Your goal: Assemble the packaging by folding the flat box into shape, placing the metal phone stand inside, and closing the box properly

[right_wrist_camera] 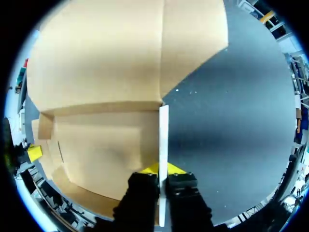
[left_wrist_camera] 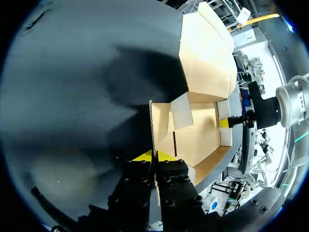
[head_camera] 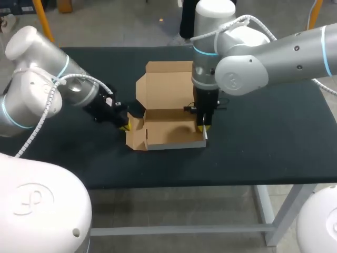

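Step in hand: folding the flat box (head_camera: 168, 132) into shape. The right arm is holding its end wall upright, the left arm is holding one still leaning outward, and the tray is looking nearly formed.

Left gripper (left_wrist_camera: 154, 157): its fingers are standing almost together and pinching the left side wall (left_wrist_camera: 152, 125) from both faces, with nothing else between them.

Right gripper (right_wrist_camera: 163, 169): it is coming down from above, and its fingers are likewise closing narrowly on the thin right side wall (right_wrist_camera: 163, 130).

Location of box: it is sitting on the dark table (head_camera: 263, 142) near the middle, between the two grippers.

Long axis: it is running left to right across the table, from one gripper to the other.

Facing: the tray is opening upward. The lid (head_camera: 166, 84) is hinging on the far wall and extending away from the robot, unfolded, with its flaps spreading.

Metal phone stand: it is not showing in any view.

Next move, as judged: the end walls are needing to be locked so that they stand unaided. Releasing too soon is risking a wall springing back flat. One gripper is then having to let go and fetch the stand.
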### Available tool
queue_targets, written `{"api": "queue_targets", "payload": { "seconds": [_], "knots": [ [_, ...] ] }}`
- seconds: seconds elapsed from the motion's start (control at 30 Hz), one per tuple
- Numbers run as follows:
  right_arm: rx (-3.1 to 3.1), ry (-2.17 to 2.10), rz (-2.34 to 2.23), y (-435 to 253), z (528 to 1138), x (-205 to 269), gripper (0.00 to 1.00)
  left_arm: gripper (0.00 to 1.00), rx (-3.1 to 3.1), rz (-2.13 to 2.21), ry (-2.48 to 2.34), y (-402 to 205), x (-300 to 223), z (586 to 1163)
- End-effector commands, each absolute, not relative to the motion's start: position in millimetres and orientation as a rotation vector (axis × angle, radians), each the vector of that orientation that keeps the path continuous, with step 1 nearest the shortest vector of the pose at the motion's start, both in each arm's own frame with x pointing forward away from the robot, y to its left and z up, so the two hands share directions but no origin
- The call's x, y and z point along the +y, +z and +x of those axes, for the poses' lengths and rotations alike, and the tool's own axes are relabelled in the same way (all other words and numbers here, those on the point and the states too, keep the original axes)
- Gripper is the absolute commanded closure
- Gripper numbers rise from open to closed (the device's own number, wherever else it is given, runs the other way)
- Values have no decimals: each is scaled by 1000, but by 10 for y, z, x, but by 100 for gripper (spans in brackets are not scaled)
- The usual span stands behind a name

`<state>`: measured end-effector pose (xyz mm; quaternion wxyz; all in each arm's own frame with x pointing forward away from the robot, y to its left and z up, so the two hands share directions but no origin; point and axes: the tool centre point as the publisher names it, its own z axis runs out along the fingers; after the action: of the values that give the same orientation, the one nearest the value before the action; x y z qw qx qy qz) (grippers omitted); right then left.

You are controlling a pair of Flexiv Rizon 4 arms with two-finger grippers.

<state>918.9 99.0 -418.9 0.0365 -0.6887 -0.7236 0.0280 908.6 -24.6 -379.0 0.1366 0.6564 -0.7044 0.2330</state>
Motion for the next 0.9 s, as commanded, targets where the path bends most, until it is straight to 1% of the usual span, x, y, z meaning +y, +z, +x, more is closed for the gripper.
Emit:
{"api": "queue_targets", "payload": {
  "seconds": [0.03, 0.4, 0.9],
  "knots": [
    [-2222, 91, -2111, -4192, 9196, 1002, 100, 100, -2137, 2022, 538, -3677, -358, 9062],
    [-2222, 91, -2111, -4192, 9196, 1002, 100, 100, -2181, 2039, 514, -3468, -469, 9086],
    [-2222, 91, -2111, -4192, 9196, 1002, 100, 100, -2187, 1968, 548, -3407, -590, 9042]
  ]
}}
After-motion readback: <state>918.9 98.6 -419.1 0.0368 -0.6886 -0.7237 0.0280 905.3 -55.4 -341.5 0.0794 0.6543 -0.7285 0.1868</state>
